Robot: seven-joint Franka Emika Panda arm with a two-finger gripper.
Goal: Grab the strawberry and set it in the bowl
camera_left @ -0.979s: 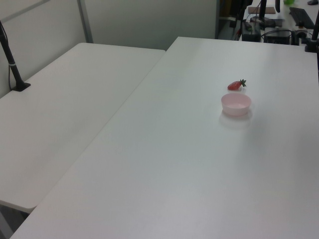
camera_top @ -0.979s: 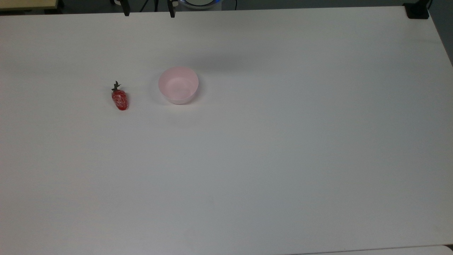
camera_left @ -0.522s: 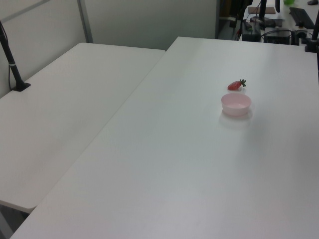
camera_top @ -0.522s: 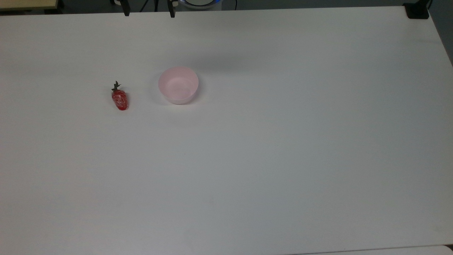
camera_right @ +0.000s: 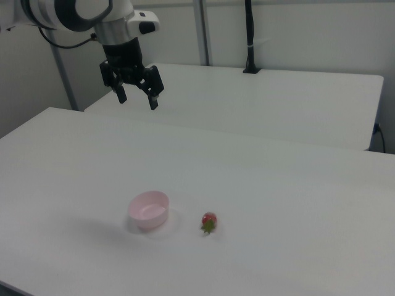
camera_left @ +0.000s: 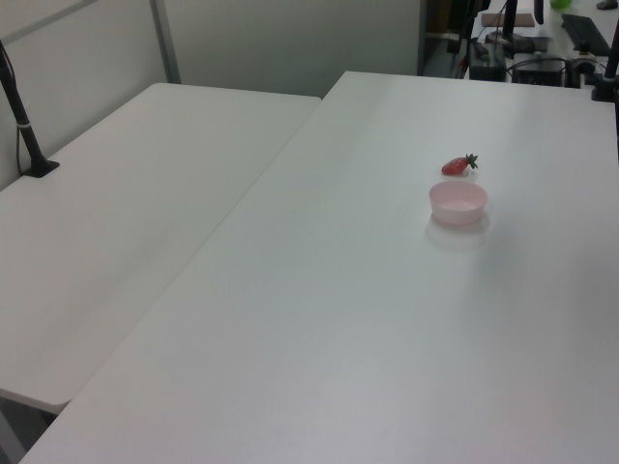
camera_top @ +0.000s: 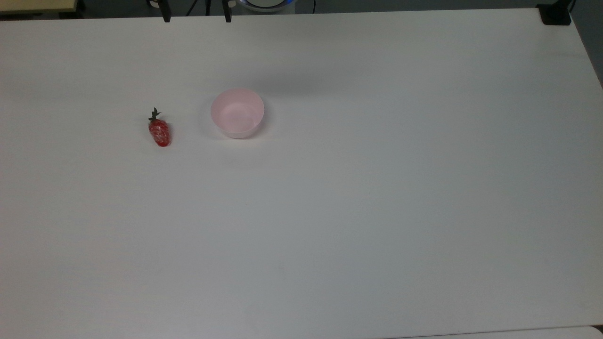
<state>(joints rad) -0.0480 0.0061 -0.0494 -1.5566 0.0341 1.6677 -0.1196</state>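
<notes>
So on the table (camera_top: 377,212) the strawberry (camera_top: 159,131) lies just off to the top view's left of the bowl (camera_top: 237,113), near it but not touching, stem pointing toward the far edge. In the right view it's flipped: strawberry to the right view's right of the bowl. The gripper (camera_right: 136,96) hangs high above the table, behind both, fingers (camera_right: 153,98) spread apart with nothing between them.

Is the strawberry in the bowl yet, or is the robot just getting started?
Just getting started. Nothing is done yet: the strawberry lies on the table beside the bowl, which holds nothing. The claw hangs open high above the table, holding nothing. Left to do: reach down, grab the strawberry and drop it in the bowl.
</notes>
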